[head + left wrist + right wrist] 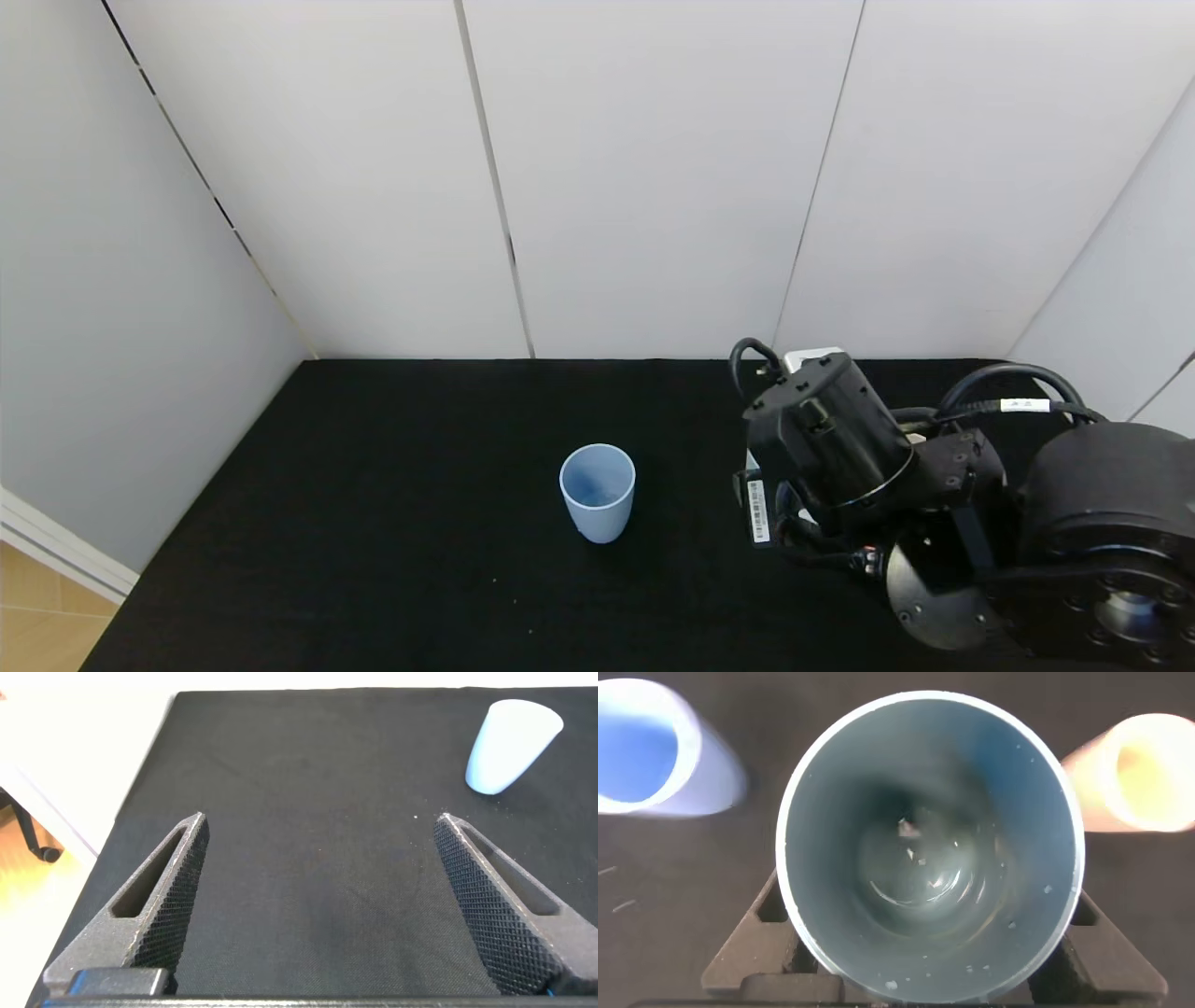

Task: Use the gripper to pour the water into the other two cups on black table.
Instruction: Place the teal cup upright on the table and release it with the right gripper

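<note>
A: What stands on the black table (373, 523)?
B: Going left to right, the blue cup (597, 491) stands upright near the middle. At its 3 o'clock, well apart, is the right gripper (775, 504), its bulky body hiding whatever it carries.

A: And the left gripper (318, 896)?
B: Its fingers (163, 905) are spread wide over bare cloth, nothing between them; the blue cup (509, 742) lies far off.

A: What does the right wrist camera show?
B: The fingers (752, 952) press both sides of a teal cup (929, 849), upright, with water (924, 882) glinting at its bottom. Behind it, the blue cup (654, 761) lies at 10 o'clock, the beige cup (1139, 770) at 2 o'clock.
</note>
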Robot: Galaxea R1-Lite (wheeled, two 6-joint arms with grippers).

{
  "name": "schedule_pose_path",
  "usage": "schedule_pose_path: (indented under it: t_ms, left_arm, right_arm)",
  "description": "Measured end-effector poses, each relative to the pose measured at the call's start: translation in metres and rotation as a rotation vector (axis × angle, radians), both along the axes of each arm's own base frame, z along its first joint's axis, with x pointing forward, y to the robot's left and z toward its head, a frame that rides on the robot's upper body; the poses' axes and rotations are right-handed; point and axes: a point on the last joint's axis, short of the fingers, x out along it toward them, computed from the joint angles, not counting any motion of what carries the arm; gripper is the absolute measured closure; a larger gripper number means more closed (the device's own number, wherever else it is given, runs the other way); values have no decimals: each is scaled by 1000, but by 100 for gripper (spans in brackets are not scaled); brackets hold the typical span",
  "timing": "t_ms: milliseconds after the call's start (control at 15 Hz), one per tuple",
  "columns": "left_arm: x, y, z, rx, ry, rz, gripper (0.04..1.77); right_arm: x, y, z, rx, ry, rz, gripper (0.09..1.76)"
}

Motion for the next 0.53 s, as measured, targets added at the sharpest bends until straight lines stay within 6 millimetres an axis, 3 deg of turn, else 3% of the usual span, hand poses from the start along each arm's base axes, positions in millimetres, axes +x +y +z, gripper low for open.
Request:
schedule_pose_path:
  t_ms: [533]
  left_arm:
    - [0, 0, 0, 0, 0, 1, 9]
  right_arm:
    - [-1, -10, -26, 51, -46, 215, 66]
